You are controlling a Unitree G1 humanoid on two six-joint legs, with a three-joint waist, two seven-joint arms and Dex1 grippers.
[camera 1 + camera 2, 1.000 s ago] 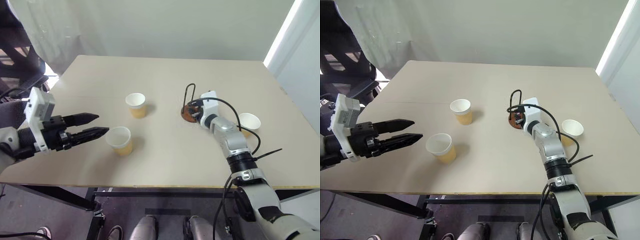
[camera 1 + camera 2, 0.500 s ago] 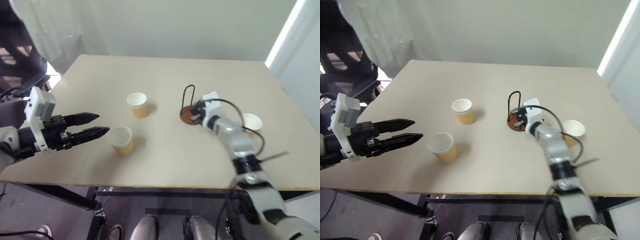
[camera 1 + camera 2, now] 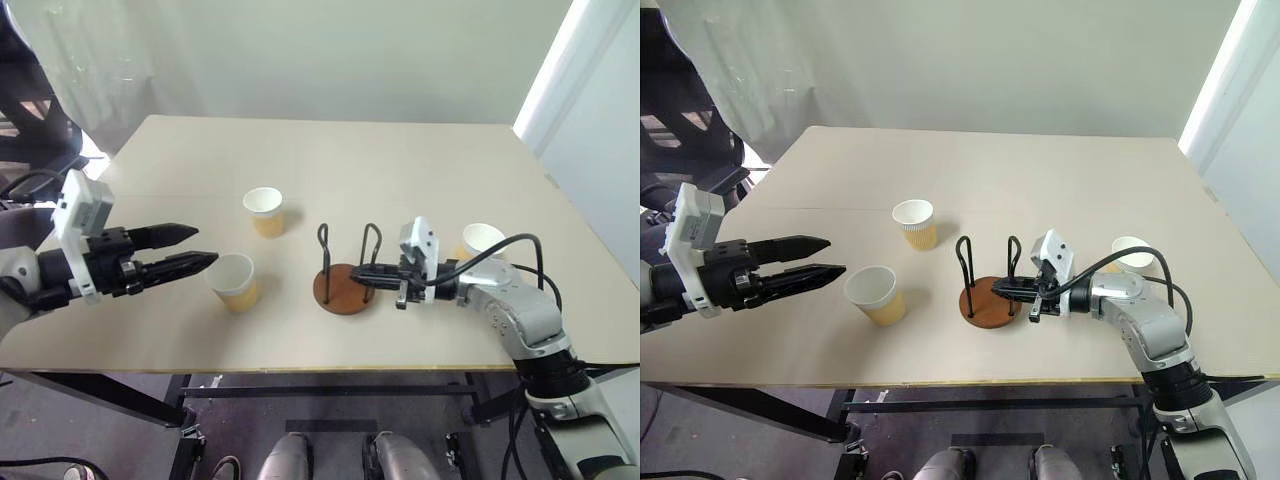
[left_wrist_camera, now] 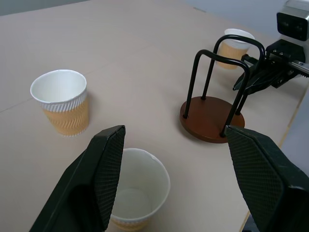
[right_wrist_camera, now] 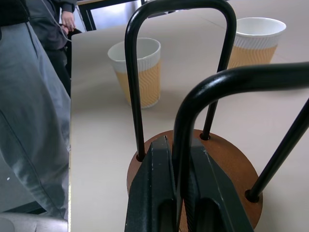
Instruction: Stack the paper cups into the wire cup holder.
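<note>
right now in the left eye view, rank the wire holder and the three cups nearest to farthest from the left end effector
From the left end effector:
1. Front cup, just beyond its fingertips.
2. Back cup, farther up the table.
3. Wire holder, centre.
4. Right-side cup, past the right end effector.

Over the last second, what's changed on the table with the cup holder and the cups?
The right gripper, shut on one wire loop of the wire cup holder, has dragged it from mid-table toward the near edge and the robot's left. The left gripper stays open, hovering beside the nearest paper cup. All three paper cups remain where they stood.
</note>
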